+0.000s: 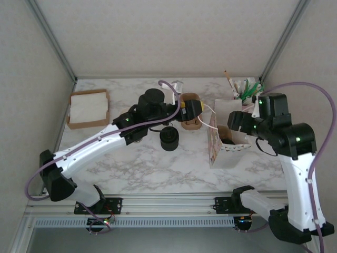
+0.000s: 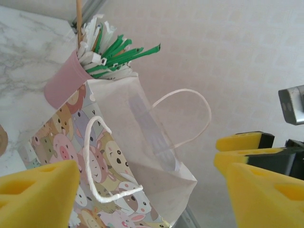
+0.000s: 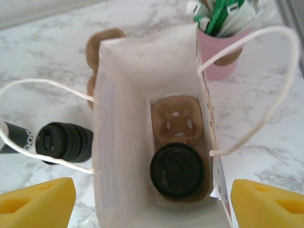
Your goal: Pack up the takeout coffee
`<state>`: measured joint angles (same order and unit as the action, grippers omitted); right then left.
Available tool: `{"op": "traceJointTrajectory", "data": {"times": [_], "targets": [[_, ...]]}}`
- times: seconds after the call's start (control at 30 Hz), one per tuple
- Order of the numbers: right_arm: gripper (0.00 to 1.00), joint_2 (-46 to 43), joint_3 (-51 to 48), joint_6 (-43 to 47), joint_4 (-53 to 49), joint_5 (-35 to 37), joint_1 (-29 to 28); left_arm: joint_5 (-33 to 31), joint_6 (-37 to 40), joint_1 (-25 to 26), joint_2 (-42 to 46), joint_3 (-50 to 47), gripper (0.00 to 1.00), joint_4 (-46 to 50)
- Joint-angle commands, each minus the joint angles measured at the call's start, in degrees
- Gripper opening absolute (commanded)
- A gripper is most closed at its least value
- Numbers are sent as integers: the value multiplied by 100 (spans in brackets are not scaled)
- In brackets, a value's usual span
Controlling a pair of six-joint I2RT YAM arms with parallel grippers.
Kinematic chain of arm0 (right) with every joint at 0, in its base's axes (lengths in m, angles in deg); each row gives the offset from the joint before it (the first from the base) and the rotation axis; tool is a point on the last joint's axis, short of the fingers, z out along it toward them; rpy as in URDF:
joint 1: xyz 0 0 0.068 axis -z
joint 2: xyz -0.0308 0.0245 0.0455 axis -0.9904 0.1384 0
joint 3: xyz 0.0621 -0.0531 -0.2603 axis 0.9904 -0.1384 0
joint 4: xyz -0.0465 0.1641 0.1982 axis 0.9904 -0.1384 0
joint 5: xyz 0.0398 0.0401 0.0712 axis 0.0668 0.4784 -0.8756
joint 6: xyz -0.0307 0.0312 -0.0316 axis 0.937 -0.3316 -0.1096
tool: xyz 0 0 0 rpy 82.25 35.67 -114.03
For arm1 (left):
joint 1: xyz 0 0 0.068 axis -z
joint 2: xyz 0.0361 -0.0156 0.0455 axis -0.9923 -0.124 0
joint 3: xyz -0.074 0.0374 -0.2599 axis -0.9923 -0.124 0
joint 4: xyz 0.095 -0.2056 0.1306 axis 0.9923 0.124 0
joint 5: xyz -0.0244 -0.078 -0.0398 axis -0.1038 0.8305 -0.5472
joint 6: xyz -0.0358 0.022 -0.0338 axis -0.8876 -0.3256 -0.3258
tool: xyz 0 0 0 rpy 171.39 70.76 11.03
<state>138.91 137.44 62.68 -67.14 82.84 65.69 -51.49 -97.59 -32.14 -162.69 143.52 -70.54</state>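
Note:
The takeout coffee [image 3: 176,170] stands inside the white paper bag [image 3: 121,118]; from above I see its round black lid. It sits in the near slot of a brown cardboard carrier [image 3: 176,122] on the bag's floor. My right gripper [image 3: 152,206] hangs open above the bag mouth, its yellow pads [image 3: 40,202] wide apart with nothing between them. My left gripper [image 2: 152,190] is open too and empty, just left of the bag [image 2: 118,156] with its cartoon-animal side. From the top, the left gripper [image 1: 194,109] is over a second carrier [image 1: 189,122].
A stack of black lids [image 1: 169,138] stands left of the bag [image 1: 224,145]. A pink cup of stirrers and green sticks [image 1: 243,92] is behind the bag. A brown box of white napkins [image 1: 88,108] sits far left. The bag's string handles [image 3: 266,85] stick out sideways.

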Motion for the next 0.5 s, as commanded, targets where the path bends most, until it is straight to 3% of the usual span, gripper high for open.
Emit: {"op": "traceJointTrajectory", "data": {"times": [0.0, 0.1, 0.47], "targets": [[86, -448, -11, 41, 440, 74, 33, -307, 168, 67, 535, -262, 90, -493], [87, -922, -204, 30, 714, 205, 28, -587, 264, 93, 937, -570, 99, -618], [92, -2038, -802, -9, 1215, 724, 28, -1512, 480, 103, 2275, -1820, 100, -908]]}}
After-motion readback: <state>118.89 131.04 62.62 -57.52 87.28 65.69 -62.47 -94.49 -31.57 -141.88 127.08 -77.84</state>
